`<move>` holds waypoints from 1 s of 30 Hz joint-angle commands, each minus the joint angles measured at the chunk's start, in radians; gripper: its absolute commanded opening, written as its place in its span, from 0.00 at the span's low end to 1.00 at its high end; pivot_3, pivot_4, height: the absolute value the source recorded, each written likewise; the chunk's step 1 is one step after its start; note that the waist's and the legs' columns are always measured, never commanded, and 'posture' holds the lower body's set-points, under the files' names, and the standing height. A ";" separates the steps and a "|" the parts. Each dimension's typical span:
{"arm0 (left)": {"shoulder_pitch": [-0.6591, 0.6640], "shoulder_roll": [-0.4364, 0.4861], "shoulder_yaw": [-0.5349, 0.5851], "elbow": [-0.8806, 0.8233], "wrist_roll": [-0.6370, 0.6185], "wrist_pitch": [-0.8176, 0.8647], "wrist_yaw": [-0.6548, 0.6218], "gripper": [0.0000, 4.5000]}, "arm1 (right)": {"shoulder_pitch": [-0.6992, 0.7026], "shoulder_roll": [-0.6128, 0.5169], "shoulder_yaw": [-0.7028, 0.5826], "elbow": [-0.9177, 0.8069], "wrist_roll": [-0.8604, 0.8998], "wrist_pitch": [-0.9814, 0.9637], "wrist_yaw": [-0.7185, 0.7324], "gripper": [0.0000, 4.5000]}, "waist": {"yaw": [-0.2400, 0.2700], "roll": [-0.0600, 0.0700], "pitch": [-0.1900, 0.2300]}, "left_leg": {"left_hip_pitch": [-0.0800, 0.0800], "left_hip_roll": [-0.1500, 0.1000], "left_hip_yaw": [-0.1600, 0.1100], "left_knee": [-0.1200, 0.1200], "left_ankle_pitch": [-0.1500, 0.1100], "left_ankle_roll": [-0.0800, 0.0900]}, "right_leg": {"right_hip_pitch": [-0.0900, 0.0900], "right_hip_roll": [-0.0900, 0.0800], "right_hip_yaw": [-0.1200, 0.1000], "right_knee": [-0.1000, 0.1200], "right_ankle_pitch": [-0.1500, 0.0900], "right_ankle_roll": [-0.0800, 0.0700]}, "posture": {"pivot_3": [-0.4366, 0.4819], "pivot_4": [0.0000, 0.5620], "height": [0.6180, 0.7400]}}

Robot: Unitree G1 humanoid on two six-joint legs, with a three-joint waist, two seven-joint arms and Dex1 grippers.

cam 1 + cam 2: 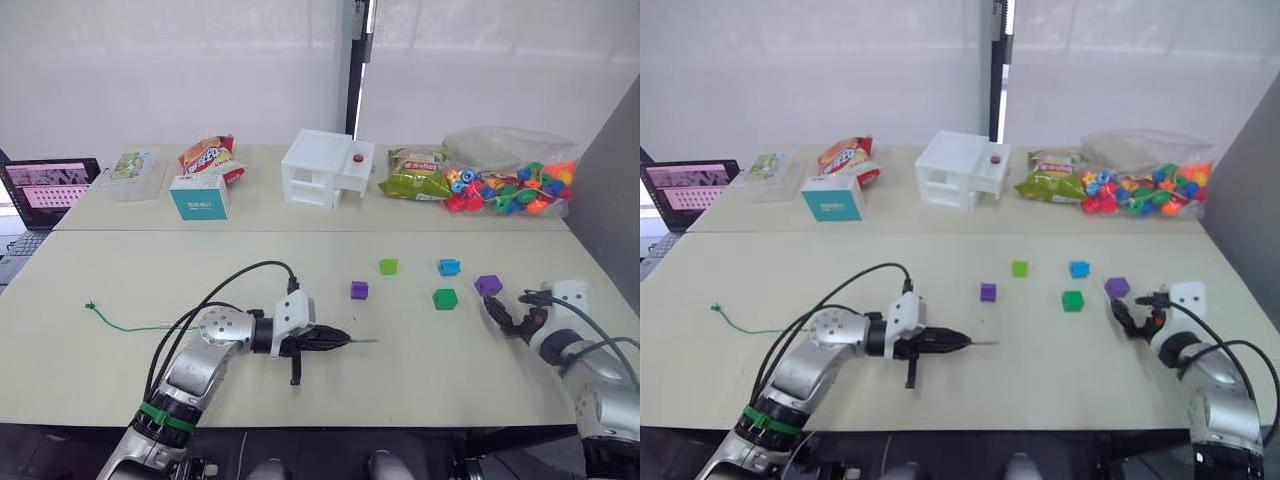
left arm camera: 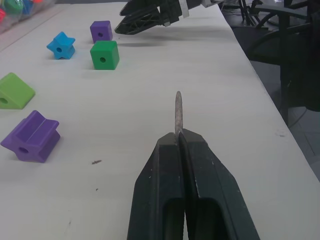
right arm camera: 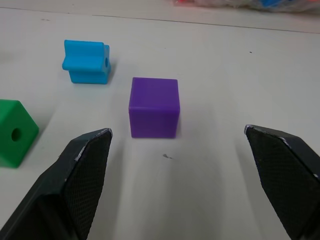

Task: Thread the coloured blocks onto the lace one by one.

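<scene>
At left end effector (image 1: 335, 341): lace (image 1: 130, 325) tip points toward right end effector (image 1: 497, 312).

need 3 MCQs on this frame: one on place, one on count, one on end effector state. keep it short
1. Which block lies nearest the right end effector?
A. light green block
B. purple plastic cube
C. blue block

2. How many small plastic blocks lie loose on the cream table?
A. three
B. five
C. seven

3. What is the left end effector doing?
A. shut on the grey needle-like tip of the green lace
B. open above a block
C. shut on a block

Answers:
1 B: the purple plastic cube sits just ahead of its open fingers.
2 B: two purple, two green, one blue.
3 A: the grey needle-like tip of the green lace sticks out from its closed fingers.
</scene>
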 commanded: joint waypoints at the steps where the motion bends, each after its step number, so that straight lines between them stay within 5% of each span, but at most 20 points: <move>1: 0.002 0.005 0.005 -0.049 -0.011 0.009 0.026 0.01 | -0.044 -0.016 0.018 0.035 -0.023 -0.032 0.014 1.00 | 0.000 0.000 0.000 | 0.000 0.000 0.000 0.000 0.000 0.000 | 0.000 0.000 0.000 0.000 0.000 0.000 | 0.48 0.27 1.00; 13: -0.004 0.017 0.000 -0.052 -0.011 0.009 0.039 0.01 | -0.212 0.013 0.078 0.238 -0.092 -0.098 -0.026 1.00 | -0.002 0.000 0.000 | 0.000 0.000 0.000 -0.001 0.000 0.000 | -0.001 0.000 0.000 0.000 0.000 0.000 | 0.48 0.27 1.00; 23: -0.018 0.005 -0.014 -0.034 -0.008 0.005 0.036 0.00 | -0.173 0.033 0.025 0.199 -0.033 -0.100 -0.031 0.28 | -0.003 0.000 0.000 | 0.000 0.000 0.000 -0.001 0.000 0.000 | -0.001 0.000 0.000 0.000 0.000 0.000 | 0.48 0.27 1.00; 30: -0.034 -0.013 -0.034 -0.004 -0.015 -0.004 0.011 0.00 | 0.060 0.083 -0.109 -0.149 0.151 0.054 -0.048 0.26 | 0.003 0.001 0.000 | 0.000 0.000 0.000 -0.002 0.000 0.000 | -0.001 0.000 0.000 -0.001 0.000 0.000 | 0.48 0.27 1.00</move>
